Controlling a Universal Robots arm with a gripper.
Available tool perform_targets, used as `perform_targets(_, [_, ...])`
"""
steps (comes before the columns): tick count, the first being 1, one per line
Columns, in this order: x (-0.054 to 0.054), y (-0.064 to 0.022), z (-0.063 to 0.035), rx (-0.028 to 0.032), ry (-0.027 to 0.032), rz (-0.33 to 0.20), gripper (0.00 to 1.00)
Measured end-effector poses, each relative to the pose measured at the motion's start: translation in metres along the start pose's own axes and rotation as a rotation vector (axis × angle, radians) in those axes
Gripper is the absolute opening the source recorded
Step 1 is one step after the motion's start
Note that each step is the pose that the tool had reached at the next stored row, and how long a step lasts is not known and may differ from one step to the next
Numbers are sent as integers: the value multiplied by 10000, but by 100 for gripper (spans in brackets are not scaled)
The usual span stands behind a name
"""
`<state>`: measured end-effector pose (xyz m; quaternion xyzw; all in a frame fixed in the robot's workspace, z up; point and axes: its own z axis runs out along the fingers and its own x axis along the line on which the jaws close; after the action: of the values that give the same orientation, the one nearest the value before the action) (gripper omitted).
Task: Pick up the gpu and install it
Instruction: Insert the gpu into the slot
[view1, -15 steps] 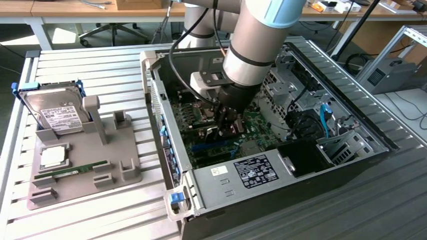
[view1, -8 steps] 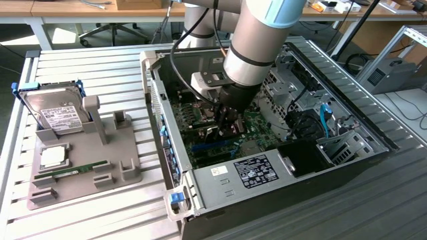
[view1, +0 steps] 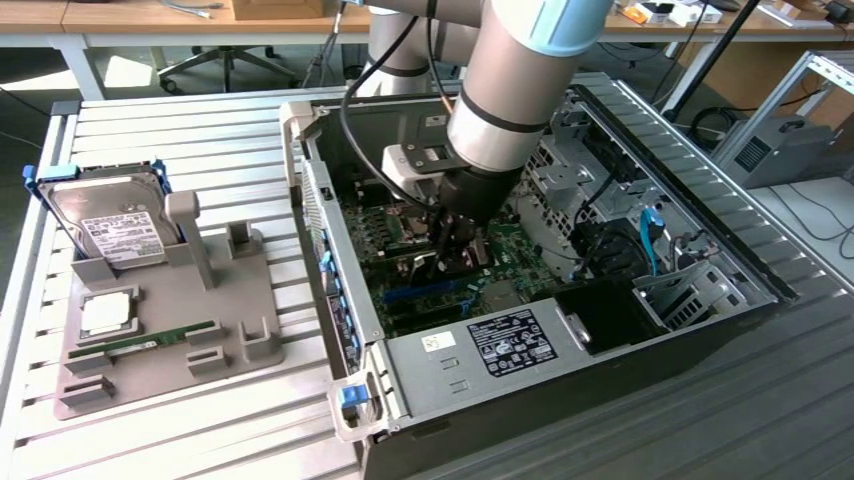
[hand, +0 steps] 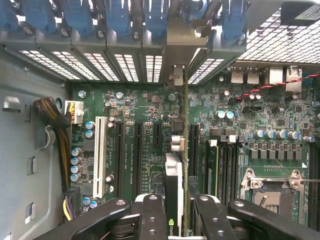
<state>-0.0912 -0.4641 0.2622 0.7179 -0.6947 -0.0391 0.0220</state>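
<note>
Seen edge-on in the wrist view, the gpu (hand: 185, 150) is a thin dark card with a silver heatsink block, standing upright over the green motherboard (hand: 140, 107). Its metal bracket (hand: 182, 45) reaches the rear slot openings of the case. My gripper (hand: 178, 212) is shut on the card, with one black finger (hand: 152, 217) on each side. In the exterior view the gripper (view1: 454, 248) is deep inside the open computer case (view1: 534, 345), with the gpu (view1: 447, 265) low over the board. Whether the card sits in its slot I cannot tell.
A white slot (hand: 100, 155), black slots, the bare CPU socket (hand: 272, 190) and a cable bundle (hand: 52, 117) surround the card. At the exterior view's left, a grey fixture (view1: 234, 350) holds a hard drive (view1: 114, 235), a chip (view1: 107, 312) and a green RAM stick (view1: 140, 340).
</note>
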Motion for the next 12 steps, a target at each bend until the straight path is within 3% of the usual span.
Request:
perform_targets(4, [1, -36, -2, 4, -19, 47, 27])
perform_targets(8, [1, -38, 2, 87, -31, 116, 27])
perform_targets(12, [1, -38, 3, 101, -46, 273, 27])
